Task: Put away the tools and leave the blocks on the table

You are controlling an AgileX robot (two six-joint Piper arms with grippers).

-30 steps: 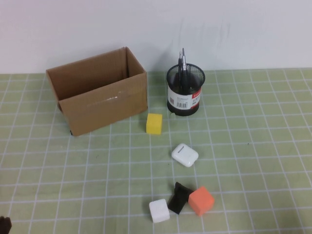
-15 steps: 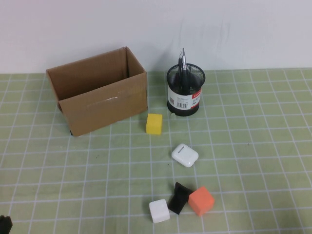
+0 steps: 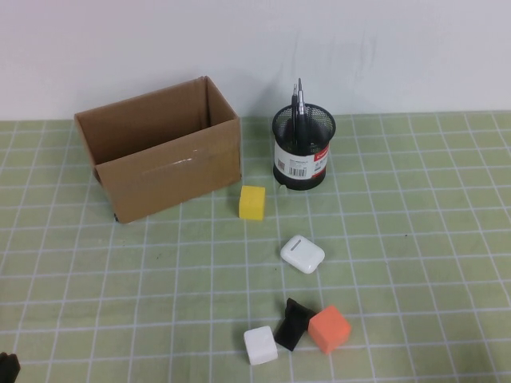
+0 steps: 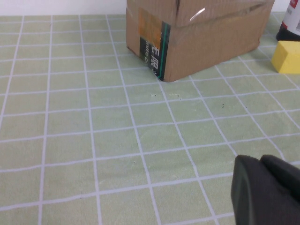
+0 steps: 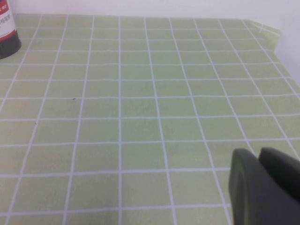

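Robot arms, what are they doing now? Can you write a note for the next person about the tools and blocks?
Left gripper: shut, empty, parked low near the table's near left corner.
Right gripper: shut, empty, parked over bare green grid table on the right.
Tools: thin metal-tipped tools stand in the black mesh pen cup. None lie loose on the table.
Blocks: yellow foam cube by the open cardboard box; white foam cube, black wedge piece and orange foam cube clustered near the front.
White glossy rounded case lies mid-table.
Left to do: apparently nothing.
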